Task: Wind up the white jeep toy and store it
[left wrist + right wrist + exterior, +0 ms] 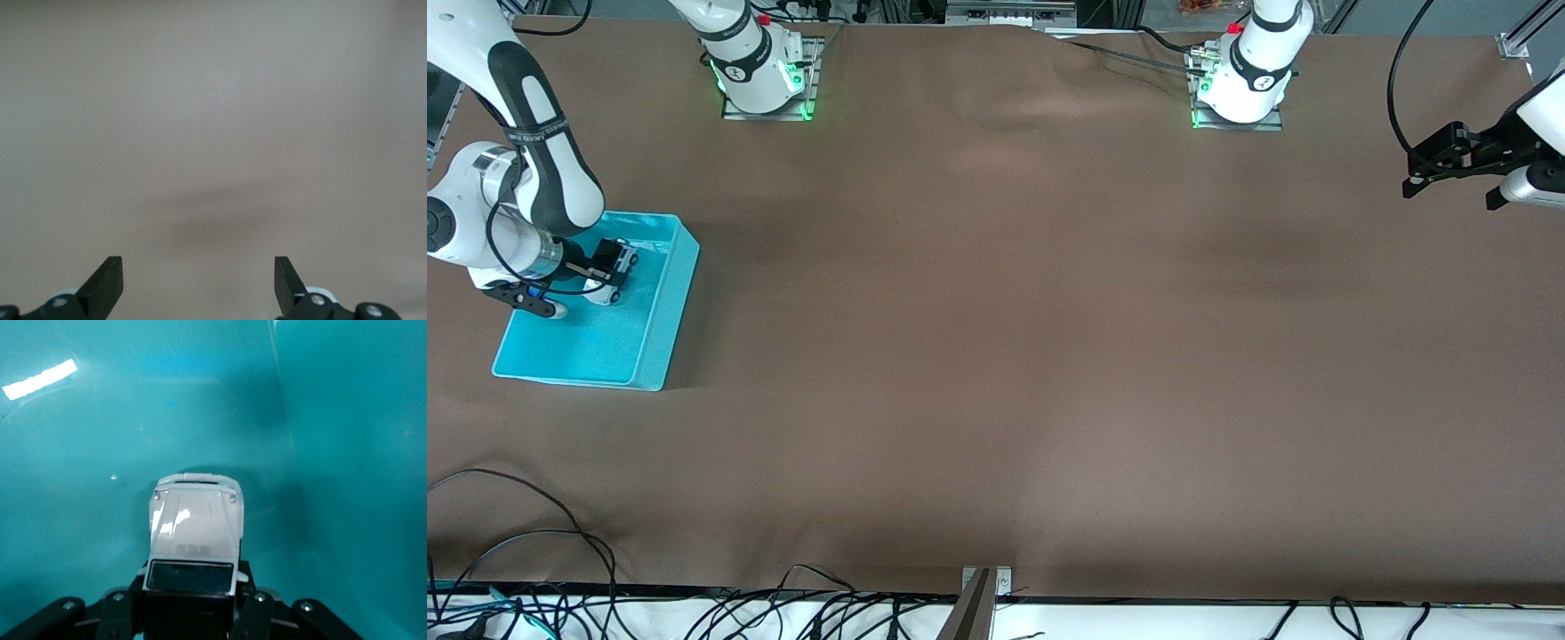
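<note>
The jeep [195, 527] is held in the closed right tool [609, 267] low inside the bin [671, 307]; only release is judged left. The left tool [199, 287], spread wide and empty, waits over the desk [996, 356].

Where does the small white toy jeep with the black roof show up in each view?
Front view: the white toy jeep is in the right gripper, inside the turquoise plastic bin at the right arm's end of the table.
Left wrist view: not in it.
Right wrist view: centre, low, hood pointing away from the jaws.
Shared landmark: the bin.
</note>
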You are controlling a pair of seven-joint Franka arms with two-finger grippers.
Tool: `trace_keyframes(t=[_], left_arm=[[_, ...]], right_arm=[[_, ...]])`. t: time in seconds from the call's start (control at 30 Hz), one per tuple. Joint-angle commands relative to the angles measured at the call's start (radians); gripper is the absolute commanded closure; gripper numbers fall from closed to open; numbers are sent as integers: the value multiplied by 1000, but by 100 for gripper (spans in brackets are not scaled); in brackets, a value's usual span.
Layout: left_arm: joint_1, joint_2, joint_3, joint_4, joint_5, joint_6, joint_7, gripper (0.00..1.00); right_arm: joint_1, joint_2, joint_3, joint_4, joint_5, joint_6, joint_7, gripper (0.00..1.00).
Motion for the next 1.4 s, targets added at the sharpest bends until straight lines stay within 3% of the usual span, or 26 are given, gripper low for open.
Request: trace_keyframes(t=[0.0, 0.3, 0.33, 0.4, 0.43, 0.57, 0.83, 1.13, 1.37], left_arm=[[-2, 13, -1, 35, 15, -22, -7, 0], [-2, 13, -1, 35, 15, -22, -7, 0], [-2, 13, -1, 35, 15, -22, -7, 0], [-2, 13, -1, 35, 15, -22, -7, 0], [-2, 13, -3, 35, 15, -22, -7, 0], [-2, 13, -1, 35, 15, -22, -7, 0], [-2, 13, -3, 35, 15, -22, -7, 0], [-2, 13, -3, 35, 15, -22, -7, 0], [-2, 13, -3, 35, 16, -22, -7, 0]], right_arm=[[-17, 12, 6, -16, -18, 17, -11, 100], [-20, -3, 6, -28, -18, 7, -6, 75], [-20, -11, 7, -30, -18, 6, 0, 67], [-18, -23, 7, -30, -18, -6, 5, 37], [-18, -35, 7, -30, -18, -25, 6, 28], [-17, -91, 7, -22, -18, -121, 11, 7], [-15, -175, 15, 4, -17, -269, 12, 0], [-12, -278, 22, 93, 3, -479, 8, 0], [-14, -339, 29, 261, 153, -684, 5, 0]])
